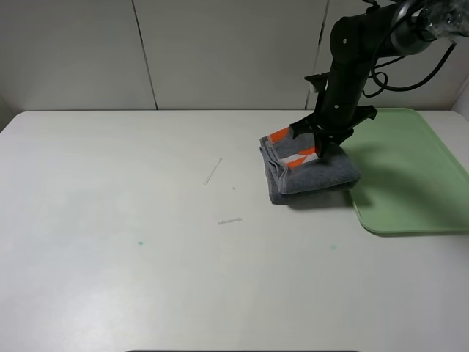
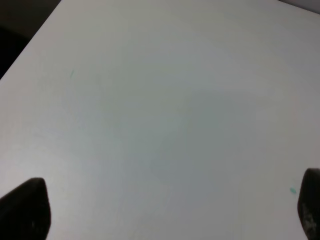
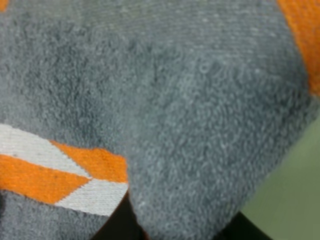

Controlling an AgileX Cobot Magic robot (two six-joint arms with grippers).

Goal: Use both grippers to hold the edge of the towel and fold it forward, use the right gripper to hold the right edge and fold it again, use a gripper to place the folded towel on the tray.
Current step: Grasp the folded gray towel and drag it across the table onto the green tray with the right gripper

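1. From the high camera we see the towel [image 1: 308,170] folded into a thick bundle and held just over the white surface [image 1: 146,242]. It hangs partly over the left edge of the green tray [image 1: 418,183], maybe touching its rim, but it is not on the tray yet. The right pincer [image 1: 321,149] is on the far part of the towel, by the orange and white stripes. We think it is pinching the towel there, but the arm hides the tips. If it grips only the top layer, we fear the bundle could open up while we carry it. The rim could also catch the towel if we drag it low.

2. From the left wrist camera we see only bare white surface with a small green speck [image 2: 292,190]. The left pincer [image 2: 165,210] is spread wide and holds nothing. Its dark tips show at both edges of the picture. It is well away from the towel, so we do not think it can bump it.

3. From the right wrist camera we see grey cloth very close, with the orange and white band [image 3: 60,175] and a bit of green tray [image 3: 290,200] behind. The cloth fills the picture and hides the tips, so we cannot tell how many layers are caught. A weak hold could let the towel slip out halfway.
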